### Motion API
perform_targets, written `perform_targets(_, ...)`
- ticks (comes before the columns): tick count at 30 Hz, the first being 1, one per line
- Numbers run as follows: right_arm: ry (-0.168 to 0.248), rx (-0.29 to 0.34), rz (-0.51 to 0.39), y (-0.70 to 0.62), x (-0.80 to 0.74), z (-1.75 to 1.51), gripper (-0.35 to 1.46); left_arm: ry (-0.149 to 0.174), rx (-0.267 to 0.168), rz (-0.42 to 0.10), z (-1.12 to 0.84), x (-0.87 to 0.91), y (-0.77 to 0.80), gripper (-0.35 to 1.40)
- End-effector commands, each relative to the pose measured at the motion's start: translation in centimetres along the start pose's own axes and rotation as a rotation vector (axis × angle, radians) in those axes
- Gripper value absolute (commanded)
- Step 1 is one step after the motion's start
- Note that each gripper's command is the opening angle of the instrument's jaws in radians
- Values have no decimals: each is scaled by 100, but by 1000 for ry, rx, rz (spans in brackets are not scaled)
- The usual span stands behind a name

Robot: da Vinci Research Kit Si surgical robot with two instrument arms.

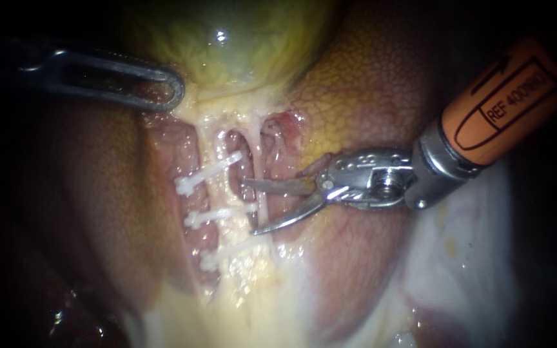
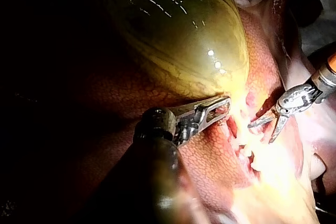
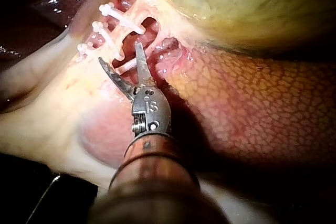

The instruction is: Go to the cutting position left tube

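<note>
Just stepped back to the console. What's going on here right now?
The left instrument has its jaws shut on the gallbladder at its narrow end, next to the liver. The right instrument ends in blade-like jaws. They are open, right beside the tube that carries three white clips, with the tips near the upper two clips. The tube looks uncut.
</note>
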Motion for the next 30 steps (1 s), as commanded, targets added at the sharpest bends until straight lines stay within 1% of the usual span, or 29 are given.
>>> perform_targets(1, -1, 5, 8, 1, 0, 1, 109, 0, 1, 0, 0, 0, 0, -35)
perform_targets(4, -8, 26, 18, 5, 3, 5, 111, 0, 1, 0, 0, 0, 0, -35)
perform_targets(5, -4, 33, 20, 6, 3, 7, 111, 0, 1, 0, 0, 0, 0, -35)
perform_targets(10, 41, 99, 51, 8, 9, 16, 111, 0, 0, 0, 0, 0, 0, -35)
perform_targets(12, 50, 123, 53, 8, 11, 20, 111, 0, 0, 0, 0, 0, 0, -35)
perform_targets(15, 61, 149, 55, 7, 14, 26, 111, 0, 0, 0, 0, 0, 0, -35)
perform_targets(19, 98, 191, 54, 4, 21, 39, 111, 0, 0, 0, 1, 0, 0, -35)
perform_targets(25, 143, 238, 47, 1, 32, 58, 111, -1, 0, 0, 2, -1, 0, -35)
perform_targets(30, 173, 256, 43, -3, 41, 77, 114, -1, -1, 0, 2, -1, -1, -35)
